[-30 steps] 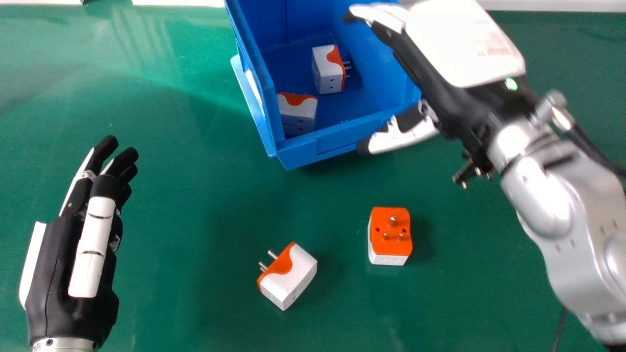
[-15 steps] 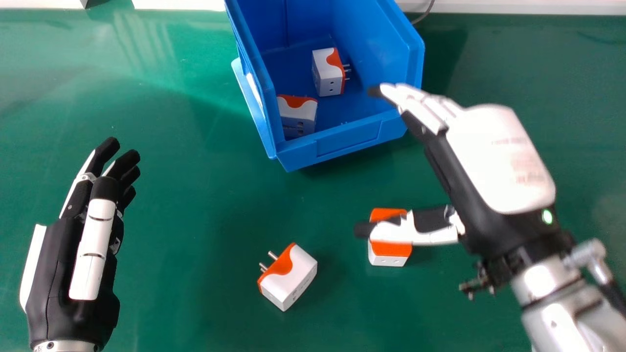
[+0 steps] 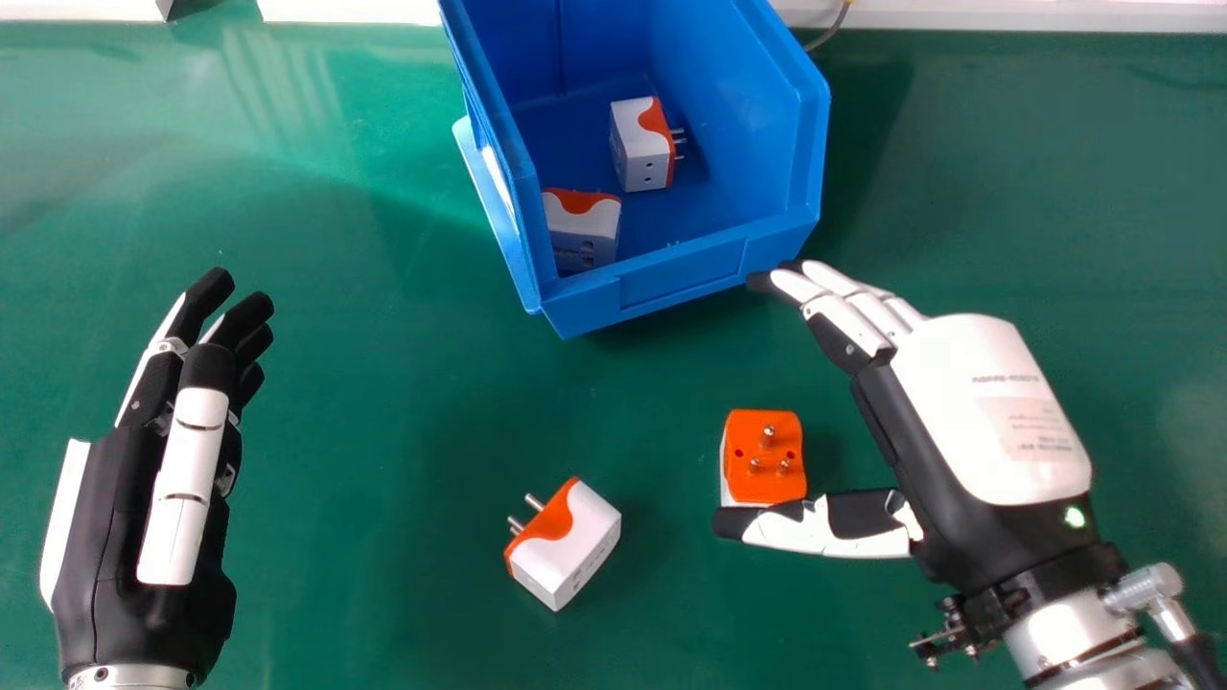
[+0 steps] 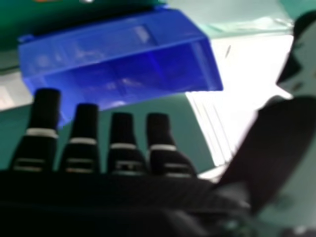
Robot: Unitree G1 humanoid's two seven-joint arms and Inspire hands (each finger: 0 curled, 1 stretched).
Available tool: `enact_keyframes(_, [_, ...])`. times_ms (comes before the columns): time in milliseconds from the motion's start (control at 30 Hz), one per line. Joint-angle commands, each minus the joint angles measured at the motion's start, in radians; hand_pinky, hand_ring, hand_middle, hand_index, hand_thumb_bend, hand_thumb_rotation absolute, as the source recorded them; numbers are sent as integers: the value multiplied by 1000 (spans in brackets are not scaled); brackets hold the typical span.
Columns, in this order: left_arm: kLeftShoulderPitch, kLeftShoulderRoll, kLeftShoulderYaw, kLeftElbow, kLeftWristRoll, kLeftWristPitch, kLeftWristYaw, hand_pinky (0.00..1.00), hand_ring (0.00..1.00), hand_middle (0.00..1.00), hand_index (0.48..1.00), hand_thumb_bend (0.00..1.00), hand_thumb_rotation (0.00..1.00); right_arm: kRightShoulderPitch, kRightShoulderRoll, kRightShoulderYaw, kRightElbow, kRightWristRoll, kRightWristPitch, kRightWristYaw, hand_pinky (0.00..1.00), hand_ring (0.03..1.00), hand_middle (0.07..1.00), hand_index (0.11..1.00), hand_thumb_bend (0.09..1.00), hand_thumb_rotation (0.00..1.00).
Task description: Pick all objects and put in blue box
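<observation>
In the head view, my right hand [image 3: 968, 402] is open and empty above the table, its thumb beside the near edge of an orange-topped adapter [image 3: 764, 455] with pins facing up. A second white and orange adapter [image 3: 566, 541] lies on its side to the left. The blue box [image 3: 671, 278] holds two more, a rear adapter [image 3: 642, 144] and a front adapter [image 3: 582, 228]. My left hand [image 3: 144, 498] rests open at the left, away from the adapters. In the right hand view, my right hand [image 4: 121, 143] has extended fingers, with the blue box [image 4: 113, 49] beyond them.
A green table [image 3: 364, 383] lies under everything. White edging [image 3: 1016, 14] runs along the far side, with a thin cable [image 3: 830, 31] behind the box.
My right hand has moved back from over the box toward the near right, its thumb passing across the orange-topped adapter. The left hand and adapters look unmoved.
</observation>
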Motion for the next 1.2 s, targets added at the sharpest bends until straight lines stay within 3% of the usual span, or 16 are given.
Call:
enact_keyframes(0, [3,0,3,-8,-1,-23,0,968,921,889,902,641,758,-29,-8,-17,9,-1,-3,12,685,831,874,852,708,435])
enact_keyframes(133, [1,4,7,2,-1,-29,-6,974,926,893,905,637,756,-70,-19,-18,60,2,11,56,700,842,883,865,722,461])
enact_keyframes(367, [-9,4,13,28,-2,-39,-6,992,942,907,919,625,763,-150,-26,6,197,-26,9,57,711,846,888,874,758,473])
enact_keyframes(667, [-11,17,24,50,-20,-64,-38,1000,952,915,931,611,768,-249,-35,62,385,-53,16,61,713,836,874,859,785,431])
enact_keyframes(800, [-5,19,24,36,-18,-57,-37,996,950,915,929,613,771,-281,-35,90,446,-67,23,61,712,833,868,852,796,423])
enact_keyframes(1167, [-8,16,22,29,-16,-54,-30,993,947,914,930,611,777,-331,-34,148,524,-86,48,35,704,823,859,841,804,415])
